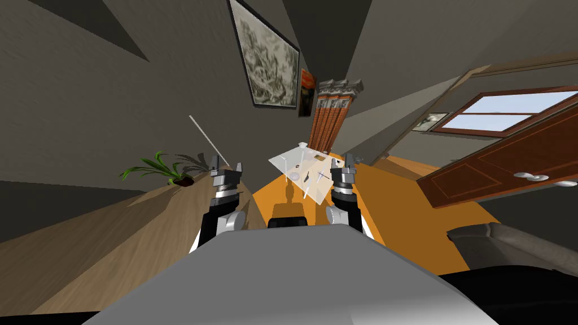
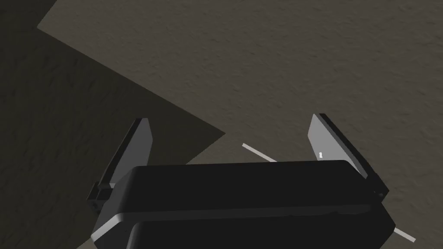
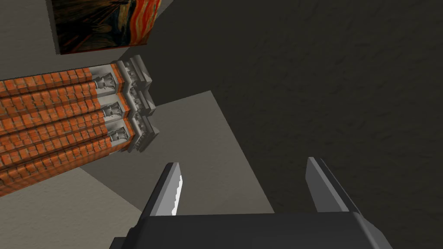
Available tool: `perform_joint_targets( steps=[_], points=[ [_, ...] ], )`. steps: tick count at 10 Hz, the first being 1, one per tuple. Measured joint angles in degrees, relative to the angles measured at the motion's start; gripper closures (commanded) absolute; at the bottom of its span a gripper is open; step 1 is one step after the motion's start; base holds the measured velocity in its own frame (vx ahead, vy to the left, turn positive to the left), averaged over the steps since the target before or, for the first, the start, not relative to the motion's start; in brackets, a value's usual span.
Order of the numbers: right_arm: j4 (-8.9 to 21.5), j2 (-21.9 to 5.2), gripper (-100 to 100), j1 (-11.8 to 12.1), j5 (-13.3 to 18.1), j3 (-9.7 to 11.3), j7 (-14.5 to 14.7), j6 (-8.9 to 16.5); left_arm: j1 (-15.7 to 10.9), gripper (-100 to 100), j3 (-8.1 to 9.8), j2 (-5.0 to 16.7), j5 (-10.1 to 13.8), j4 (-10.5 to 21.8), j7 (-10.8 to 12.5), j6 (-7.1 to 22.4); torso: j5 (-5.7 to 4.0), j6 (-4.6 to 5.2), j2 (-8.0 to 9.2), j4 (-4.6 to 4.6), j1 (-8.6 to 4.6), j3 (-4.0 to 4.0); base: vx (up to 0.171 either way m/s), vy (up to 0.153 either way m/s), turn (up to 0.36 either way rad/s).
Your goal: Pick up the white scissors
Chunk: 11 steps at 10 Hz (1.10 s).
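Looking down, head view: pale surface [image 1: 280, 160] at frame centre, plant [image 1: 155, 166] left, door [image 1: 497, 169] right. Tiny scissors [image 1: 322, 176] lie on the surface between left gripper [image 1: 227, 166] and right gripper [image 1: 342, 162], apart from both.
Left wrist view: fingers [image 2: 142, 142] spread wide.
Right wrist view: fingers [image 3: 322, 186] spread wide.

One table [image 1: 282, 161], one plant [image 1: 151, 165], three pictures [image 1: 270, 56], three columns [image 1: 330, 115], one window [image 1: 502, 104], one door [image 1: 497, 169], two sets of jaws. The table's small things: cannot count.
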Motion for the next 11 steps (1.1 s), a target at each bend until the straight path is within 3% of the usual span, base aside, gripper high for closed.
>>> perform_joint_targets(
  steps=[4,11],
  points=[
    [0.74,-5.47,-100,-0.63,-1.54,0.98,4.51,2.99,-0.01,0,0.0,0.0,0.0,0.0,0.0,0.0,-0.02,-0.01,0.08,0.02,-0.09,0.04,-0.019,-0.015,0.088],
    [0.93,-10.52,-100,-1.15,-3.87,3.39,13.86,9.31,0.0,0,0.0,0.0,0.0,0.0,0.0,0.0,-0.01,0.0,0.04,0.01,-0.06,0.03,-0.015,-0.012,0.098]
  ],
)
